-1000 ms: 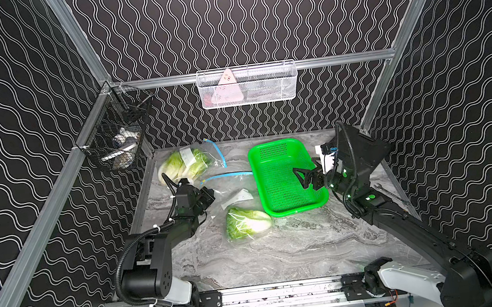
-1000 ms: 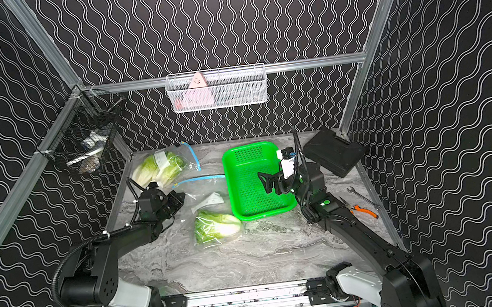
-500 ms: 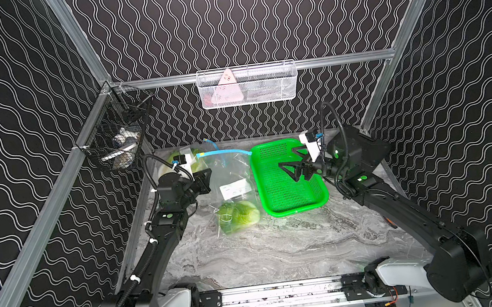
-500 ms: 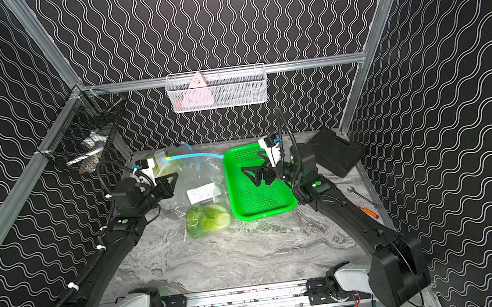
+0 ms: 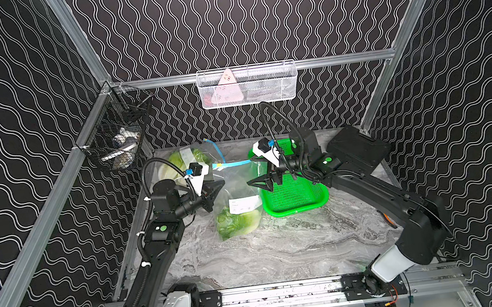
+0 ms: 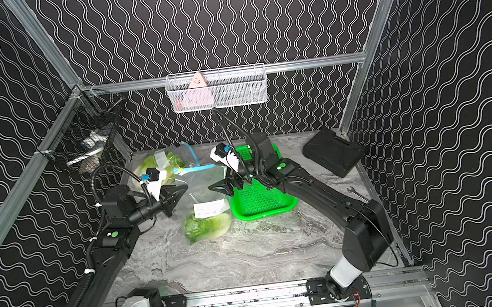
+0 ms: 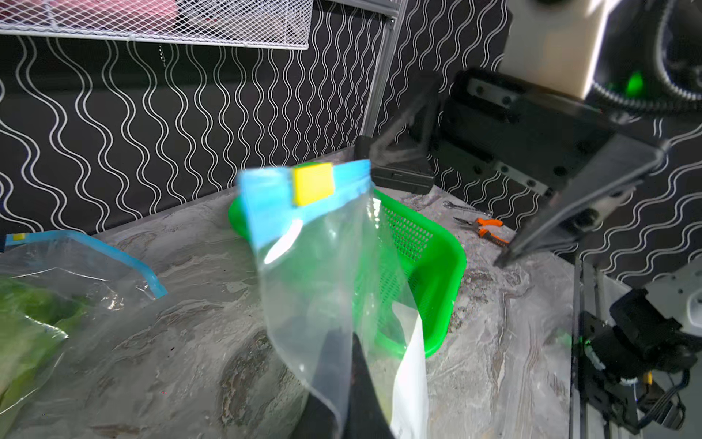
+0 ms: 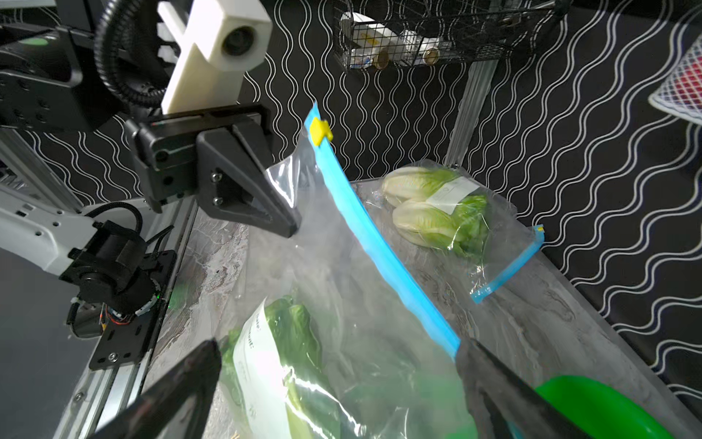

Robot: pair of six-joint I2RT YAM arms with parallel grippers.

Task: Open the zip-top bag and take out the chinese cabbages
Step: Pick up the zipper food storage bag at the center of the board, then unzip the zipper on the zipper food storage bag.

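A clear zip-top bag [image 5: 237, 184] with a blue zip strip [image 8: 380, 243] and a yellow slider [image 8: 319, 129] hangs upright above the table. One of the chinese cabbages [image 5: 237, 224] lies in its bottom behind a white label. My left gripper [image 5: 221, 183] is shut on the bag's left upper edge; the film is pinched in the left wrist view [image 7: 351, 336]. My right gripper [image 5: 261, 184] is open at the bag's right side over the green basket [image 5: 294, 196]. Its fingers straddle the bag in the right wrist view [image 8: 338, 346], one beside the strip's end.
A second clear bag [image 5: 182, 162] with two cabbage heads [image 8: 433, 213] lies at the back left. A black case [image 5: 356, 150], orange pliers [image 7: 482, 228] and a wrench [image 6: 354, 192] sit at the right. A white wire basket [image 5: 247, 85] and a black one [image 5: 118, 138] hang on the walls.
My left gripper has risen with the bag, which went from lying flat to hanging upright. My right gripper has moved left and up to the bag's right side, still open.
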